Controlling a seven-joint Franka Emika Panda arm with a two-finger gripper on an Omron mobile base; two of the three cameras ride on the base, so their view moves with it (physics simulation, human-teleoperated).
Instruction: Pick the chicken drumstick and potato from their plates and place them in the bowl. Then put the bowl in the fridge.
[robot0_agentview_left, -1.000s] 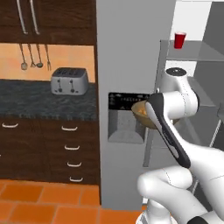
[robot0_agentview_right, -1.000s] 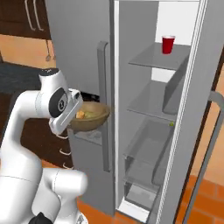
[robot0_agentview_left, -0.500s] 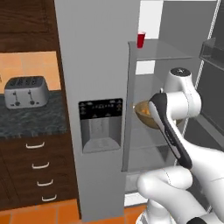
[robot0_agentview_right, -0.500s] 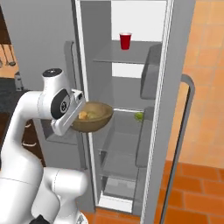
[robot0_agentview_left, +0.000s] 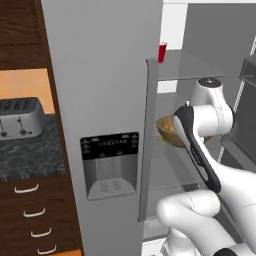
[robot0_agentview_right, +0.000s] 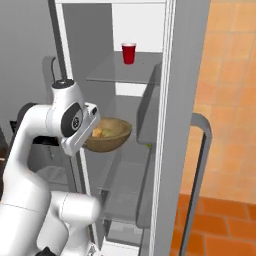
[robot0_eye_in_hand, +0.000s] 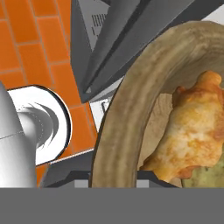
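- One round tan-brown wooden bowl (robot0_agentview_right: 109, 135) hangs level in the clenched gripper (robot0_agentview_right: 89, 134), which grasps it by the near rim; the orange-golden chicken drumstick (robot0_eye_in_hand: 192, 131) and yellowish potato (robot0_eye_in_hand: 205, 177) lie inside.
- The tall grey stainless-steel fridge (robot0_agentview_left: 107, 75) stands open; the bowl sits at its mouth, above a glass shelf (robot0_agentview_right: 125, 175).
- Judged: the shelf lies ahead and slightly below, so push inward, then lower.
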